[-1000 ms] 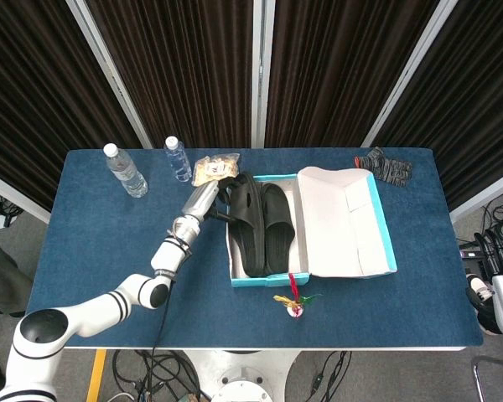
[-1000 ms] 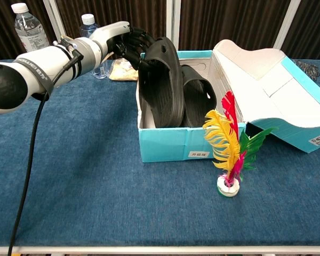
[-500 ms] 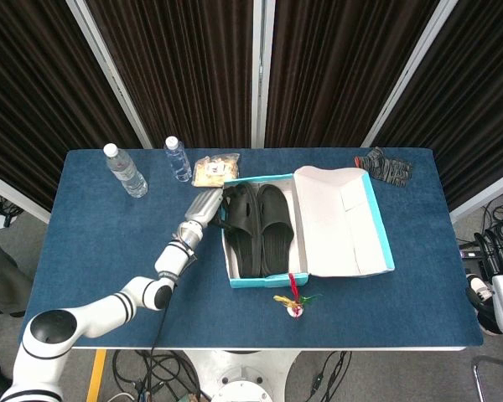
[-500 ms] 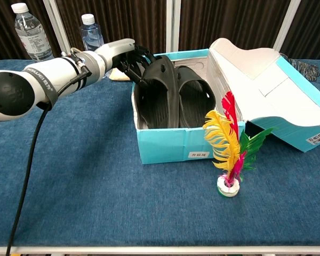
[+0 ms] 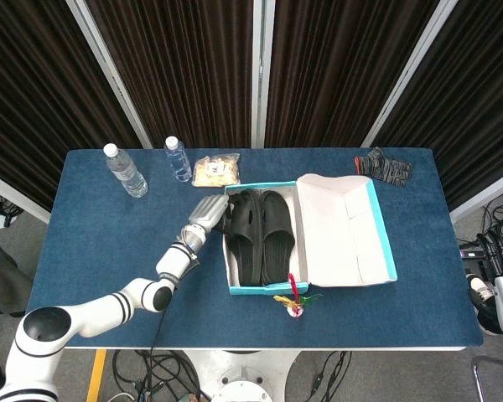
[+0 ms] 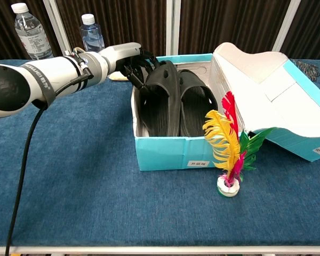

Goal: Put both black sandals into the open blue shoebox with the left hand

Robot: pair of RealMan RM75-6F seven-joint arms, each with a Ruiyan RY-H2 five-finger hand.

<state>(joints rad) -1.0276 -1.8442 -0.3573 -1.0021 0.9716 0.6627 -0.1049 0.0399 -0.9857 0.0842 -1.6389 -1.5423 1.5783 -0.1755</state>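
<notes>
Matte black moulded rubber sandals [image 6: 173, 101] inside a turquoise-blue cardboard shoebox [image 6: 173, 152] with pale cream lining. Deep blue fabric-covered table [image 5: 101, 234]. Yellow, red, green and pink feathers on a white-based shuttlecock [image 6: 229, 144]. Silver-and-black left hand [image 6: 130, 58].

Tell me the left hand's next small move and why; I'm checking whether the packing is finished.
Probably release and lift away: both black rubber sandals lie inside the open blue cardboard shoebox, yet the left hand has fingers on the left sandal's strap.
</notes>
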